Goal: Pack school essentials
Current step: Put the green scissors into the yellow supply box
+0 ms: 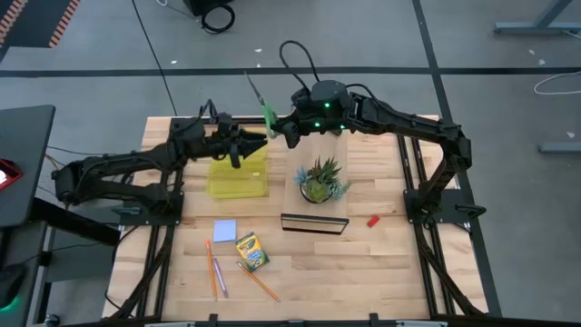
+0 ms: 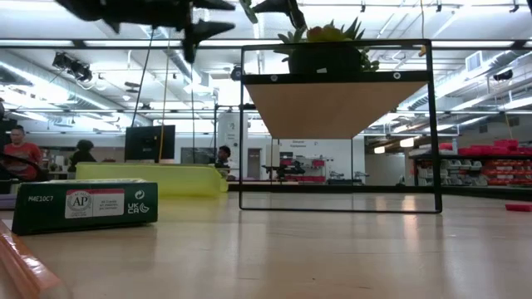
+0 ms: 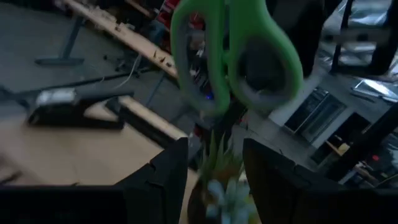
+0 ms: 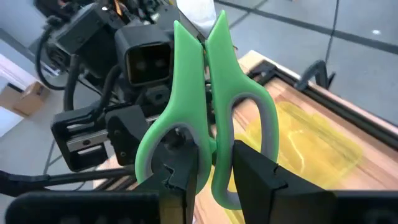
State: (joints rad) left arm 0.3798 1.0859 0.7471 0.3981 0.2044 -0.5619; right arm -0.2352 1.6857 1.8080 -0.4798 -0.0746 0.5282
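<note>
1. The right arm reaches in from the table's right edge, elbow bent, its wrist stretched across toward the far middle of the wooden table (image 1: 363, 263). The right gripper (image 4: 214, 168) pinches the green plastic-handled scissors (image 4: 208, 106) by the handle loops, holding them in the air above the table.
2. The left arm extends from the left side, forearm roughly level, over the translucent yellow plastic bin (image 1: 239, 174). The left gripper (image 3: 214, 165) faces the scissors, its fingers spread apart and holding nothing; the scissor handles hang just beyond its tips.
3. The two grippers are close together near the bin's far right corner.
4. The green spiky potted plant (image 1: 320, 179) stands right of the bin, with a black-framed rectangle (image 1: 314, 223) standing upright in front of it.
5. Near the front edge lie the yellow-and-green crayon box (image 1: 251, 250), the pale blue square pad (image 1: 224, 230) and thin orange and pink pencils (image 1: 214, 268).
6. A tiny red block (image 1: 372, 220) sits right of the frame.
</note>
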